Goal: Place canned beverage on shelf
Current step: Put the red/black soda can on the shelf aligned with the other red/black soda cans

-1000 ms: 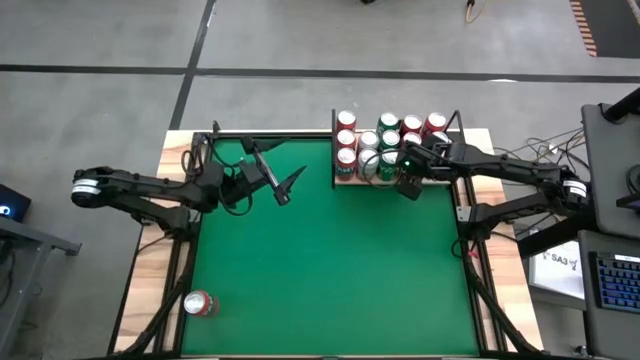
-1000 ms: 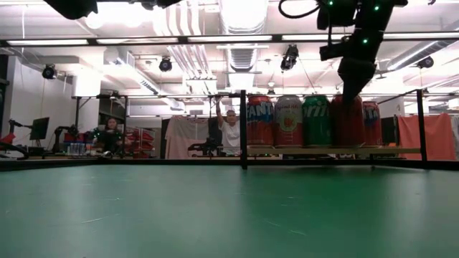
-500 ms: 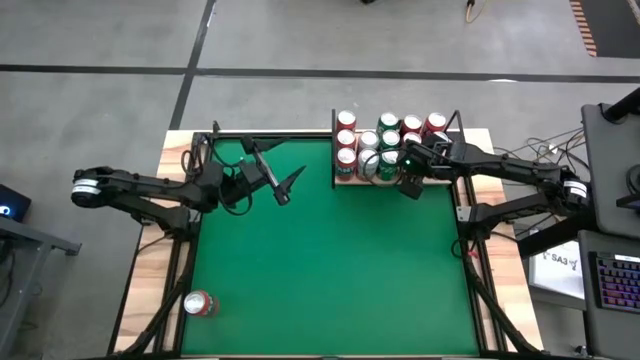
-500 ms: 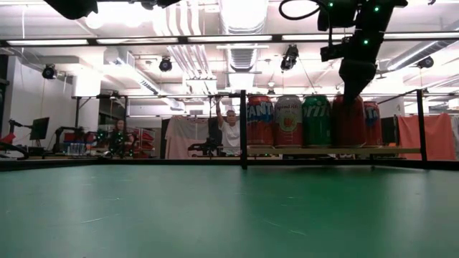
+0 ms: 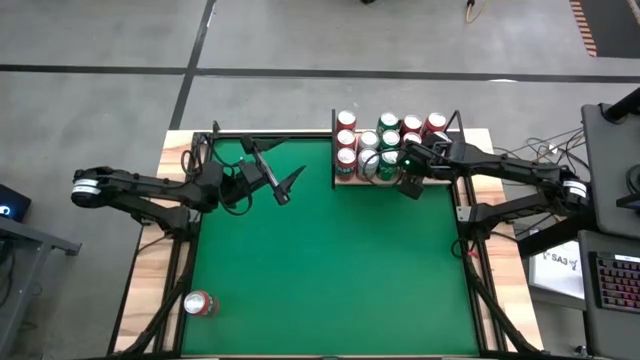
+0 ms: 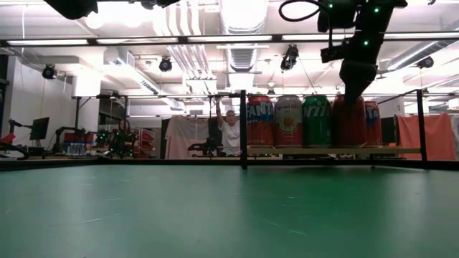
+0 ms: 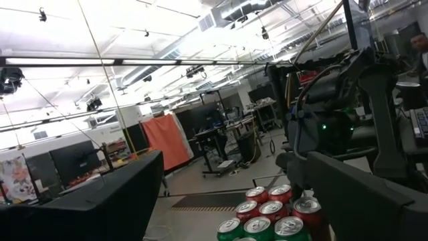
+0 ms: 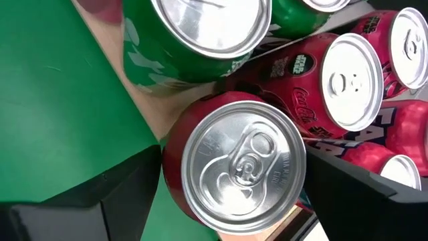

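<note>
Shelf (image 5: 345, 180): far edge of green counter (image 5: 320, 270), crowded with upright cans; right claw (image 5: 409, 180) spread around red can (image 8: 234, 164) at shelf's front edge; left claw (image 5: 285, 185) spread, empty, over counter's far-left; stray can (image 5: 199, 304) lying near-left corner.

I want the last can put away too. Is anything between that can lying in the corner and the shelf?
Nothing visible blocks it. The red can lies at the table's near left corner, and only bare green felt stretches between it and the shelf. The shelf is already crowded with cans, though.
</note>
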`<state>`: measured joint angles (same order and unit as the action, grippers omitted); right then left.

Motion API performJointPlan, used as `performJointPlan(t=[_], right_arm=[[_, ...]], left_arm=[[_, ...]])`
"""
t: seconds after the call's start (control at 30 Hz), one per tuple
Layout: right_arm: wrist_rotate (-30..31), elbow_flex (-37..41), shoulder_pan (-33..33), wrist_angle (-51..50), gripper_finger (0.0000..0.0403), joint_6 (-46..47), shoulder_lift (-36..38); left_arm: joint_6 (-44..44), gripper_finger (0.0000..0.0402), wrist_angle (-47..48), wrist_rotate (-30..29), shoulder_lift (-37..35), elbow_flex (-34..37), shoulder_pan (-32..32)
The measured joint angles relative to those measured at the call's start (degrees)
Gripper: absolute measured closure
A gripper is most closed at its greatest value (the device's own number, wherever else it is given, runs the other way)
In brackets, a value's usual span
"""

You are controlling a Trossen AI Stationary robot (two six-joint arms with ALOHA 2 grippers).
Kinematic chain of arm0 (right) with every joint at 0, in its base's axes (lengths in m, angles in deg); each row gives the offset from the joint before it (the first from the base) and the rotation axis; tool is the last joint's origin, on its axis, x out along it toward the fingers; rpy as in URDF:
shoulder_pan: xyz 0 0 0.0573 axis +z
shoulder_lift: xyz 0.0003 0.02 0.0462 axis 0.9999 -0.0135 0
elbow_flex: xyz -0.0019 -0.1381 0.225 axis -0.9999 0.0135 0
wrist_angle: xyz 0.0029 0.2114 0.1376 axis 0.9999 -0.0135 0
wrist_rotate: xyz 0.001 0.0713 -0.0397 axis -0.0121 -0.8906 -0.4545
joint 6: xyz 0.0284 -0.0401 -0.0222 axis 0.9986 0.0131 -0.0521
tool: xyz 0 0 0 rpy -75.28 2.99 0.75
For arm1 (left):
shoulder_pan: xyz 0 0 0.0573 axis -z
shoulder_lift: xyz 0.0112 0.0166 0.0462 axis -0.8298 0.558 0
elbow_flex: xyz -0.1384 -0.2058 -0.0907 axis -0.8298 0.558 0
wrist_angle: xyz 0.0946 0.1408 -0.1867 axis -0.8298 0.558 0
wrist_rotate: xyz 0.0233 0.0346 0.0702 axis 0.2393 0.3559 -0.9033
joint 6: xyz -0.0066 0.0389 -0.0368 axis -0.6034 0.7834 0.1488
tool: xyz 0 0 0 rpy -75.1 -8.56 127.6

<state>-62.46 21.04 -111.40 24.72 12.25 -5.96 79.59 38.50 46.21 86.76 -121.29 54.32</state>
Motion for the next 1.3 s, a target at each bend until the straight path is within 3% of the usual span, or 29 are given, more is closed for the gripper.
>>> performJointPlan(t=[0.8, 1.3], right_arm=[[4.37, -0.42, -0.37, 1.00, 0.0067, -1.55, 0.22], [2.69, -14.59, 1.10, -4.49, 0.0069, 1.69, 0.56]], left_arm=[[-0.28, 0.0052, 0.04, 0.02, -0.01, -0.02, 0.04], [-2.29, 0.0051, 0.32, 0.33, 1.82, -0.04, 0.07]])
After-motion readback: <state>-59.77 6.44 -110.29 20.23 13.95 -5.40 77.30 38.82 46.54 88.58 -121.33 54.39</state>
